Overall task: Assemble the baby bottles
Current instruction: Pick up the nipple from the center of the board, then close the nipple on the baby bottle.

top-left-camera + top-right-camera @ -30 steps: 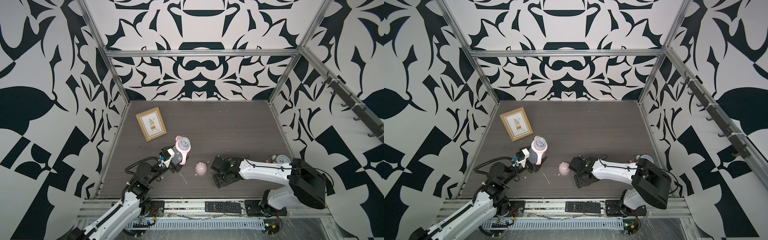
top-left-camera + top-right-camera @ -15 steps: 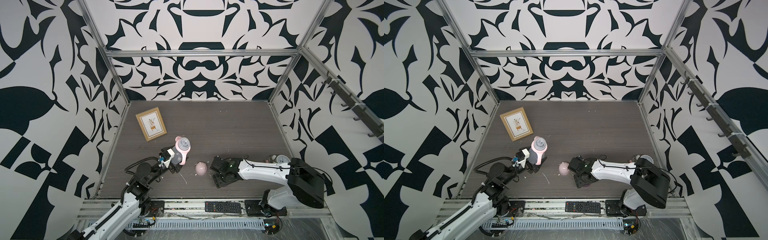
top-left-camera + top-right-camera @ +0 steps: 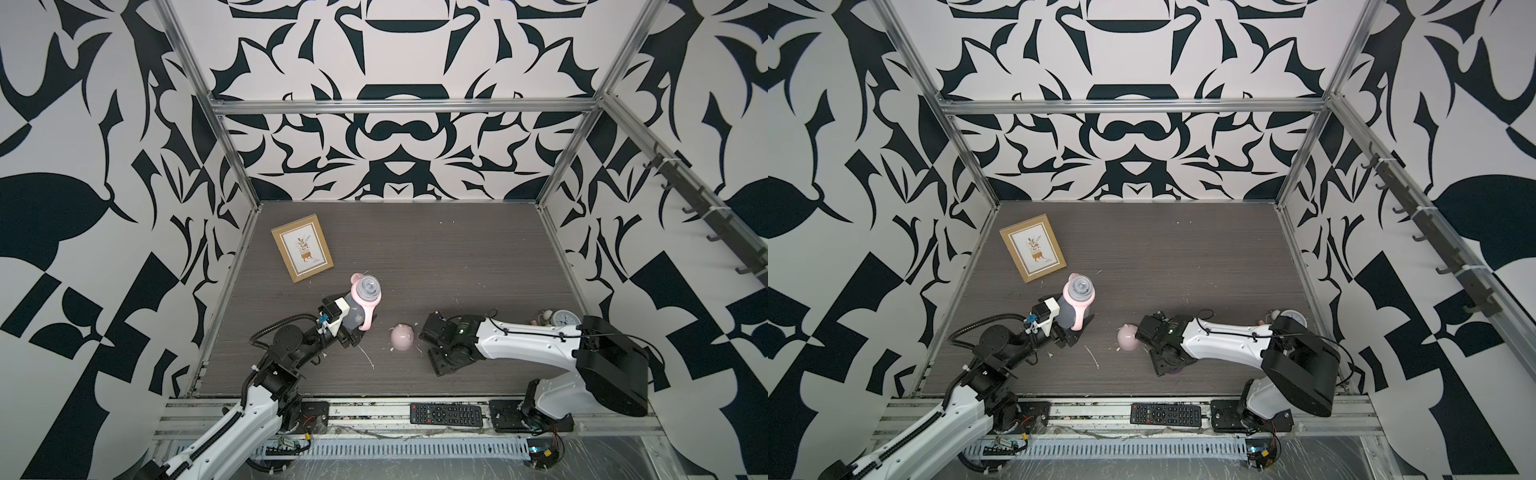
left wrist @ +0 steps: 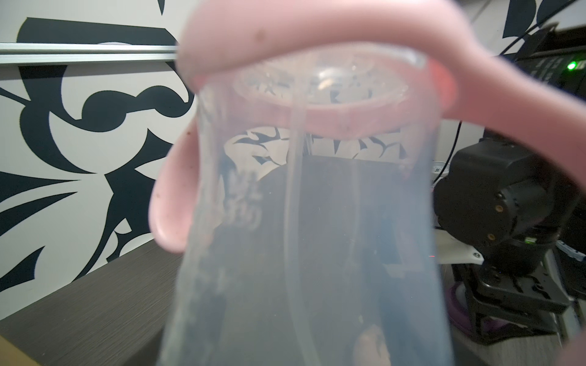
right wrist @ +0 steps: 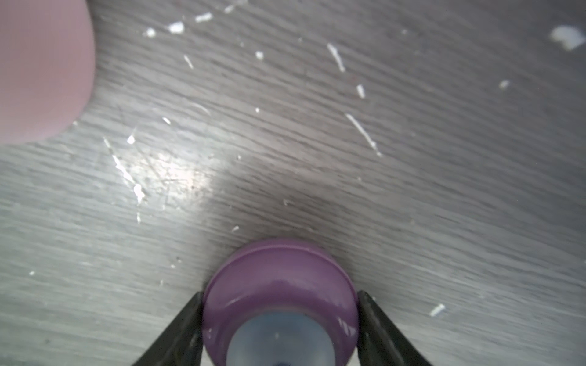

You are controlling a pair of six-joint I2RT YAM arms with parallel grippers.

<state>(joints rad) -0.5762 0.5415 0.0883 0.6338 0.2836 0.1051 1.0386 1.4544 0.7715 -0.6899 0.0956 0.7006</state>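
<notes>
My left gripper (image 3: 349, 330) is shut on the translucent bottle body (image 3: 355, 313), held upright above the table at front left. The pale pink two-handled ring (image 3: 369, 305) sits on its neck. In the left wrist view the bottle (image 4: 317, 237) fills the frame, with a clear straw (image 4: 295, 221) inside. My right gripper (image 5: 279, 317) is down at the table. Its black fingers (image 5: 185, 326) press both sides of the purple collar (image 5: 279, 285), which has a clear nipple (image 5: 279, 343). The pink eared dome cap (image 3: 402, 336) lies between the arms.
A framed picture (image 3: 302, 248) lies at the back left. An alarm clock (image 3: 563, 320) stands behind the right arm near the right wall. A black remote (image 3: 446, 413) rests on the front rail. White scraps and a thin white strip (image 3: 368, 357) litter the table.
The right gripper's jaws have drawn in onto the purple collar. Both arms, the bottle and the dome cap stay where they were.
</notes>
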